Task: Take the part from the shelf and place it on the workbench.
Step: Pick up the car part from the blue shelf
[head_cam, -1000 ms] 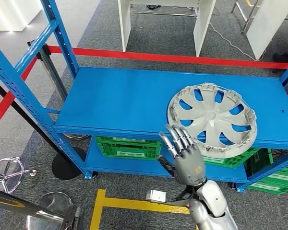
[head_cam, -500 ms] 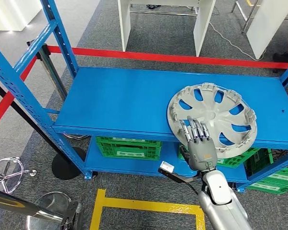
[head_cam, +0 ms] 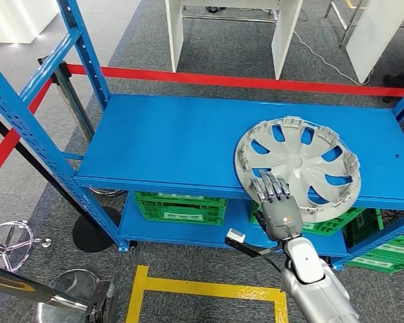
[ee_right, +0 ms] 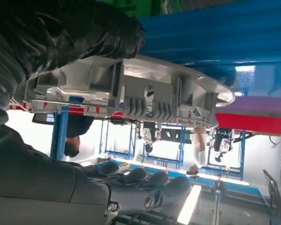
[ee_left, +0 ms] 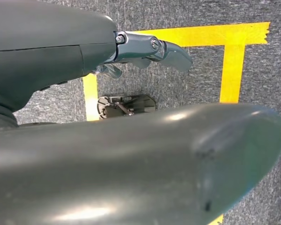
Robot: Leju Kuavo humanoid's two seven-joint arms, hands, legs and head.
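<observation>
Right now my right hand (head_cam: pixel 277 212) straddles the near rim of the hubcap (head_cam: pixel 301 165), fingers above, thumb beneath.

Up close, my fingers (ee_right: pixel 157 180) and thumb (ee_right: pixel 96 33) lie on opposite faces of the rim; whether they actually press it I cannot tell. One hubcap lies at the blue shelf's (head_cam: pixel 180 145) front edge, toward its right end, overhanging slightly. Leftward the shelf top is open. Several green crates (head_cam: pixel 180 205) sit below. My left hand (ee_left: pixel 146 49) hangs over yellow floor tape (ee_left: pixel 234 65), fingers loosely extended, holding nothing. No readable writing.
</observation>
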